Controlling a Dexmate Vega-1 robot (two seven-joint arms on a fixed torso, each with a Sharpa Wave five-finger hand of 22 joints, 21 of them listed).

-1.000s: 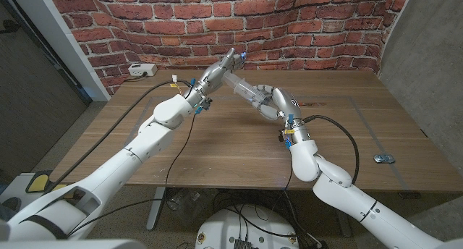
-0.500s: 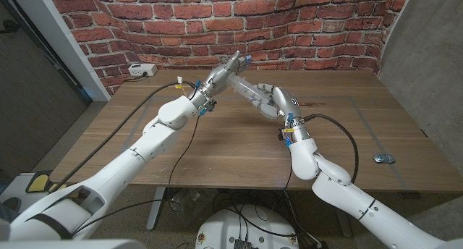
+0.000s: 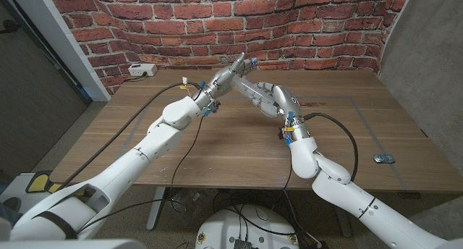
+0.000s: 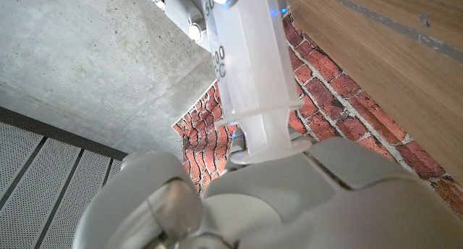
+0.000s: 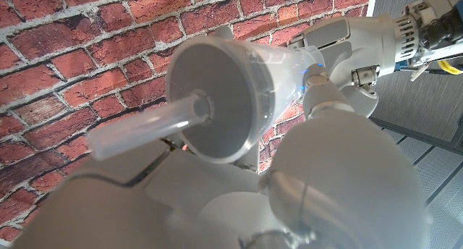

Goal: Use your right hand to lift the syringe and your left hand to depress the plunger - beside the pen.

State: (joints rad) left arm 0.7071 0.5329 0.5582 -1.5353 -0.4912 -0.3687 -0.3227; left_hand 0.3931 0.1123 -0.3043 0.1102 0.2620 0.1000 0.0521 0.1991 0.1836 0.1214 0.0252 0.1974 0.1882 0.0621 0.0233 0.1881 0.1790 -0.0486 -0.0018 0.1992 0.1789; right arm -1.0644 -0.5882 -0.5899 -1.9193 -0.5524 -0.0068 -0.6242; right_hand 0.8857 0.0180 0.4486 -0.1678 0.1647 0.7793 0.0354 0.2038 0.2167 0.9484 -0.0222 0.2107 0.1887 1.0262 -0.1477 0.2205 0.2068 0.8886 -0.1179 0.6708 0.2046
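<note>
Head view shows both arms meeting above the far middle of the desk [image 3: 217, 144], toward twelve o'clock. The right hand [image 3: 271, 100] holds the syringe [image 3: 249, 90] aloft, its fingers wrapped around the clear barrel, which slants up toward ten o'clock. The left hand [image 3: 230, 74] comes in from eight o'clock and meets the syringe's upper end, its fingers open and its palm against the plunger.

From the left wrist, the translucent syringe [image 4: 253, 75] with printed black numbers runs out from the left hand [image 4: 275, 198], whose palm presses on the plunger's flat end.

From the right wrist, the syringe [image 5: 217, 97] points its nozzle end at the camera, cradled in the right hand [image 5: 239, 198].

A white wall socket [image 3: 142, 70] sits at the desk's ten o'clock corner, and a small grey object [image 3: 383, 158] lies near the four o'clock edge, well apart from both hands.
</note>
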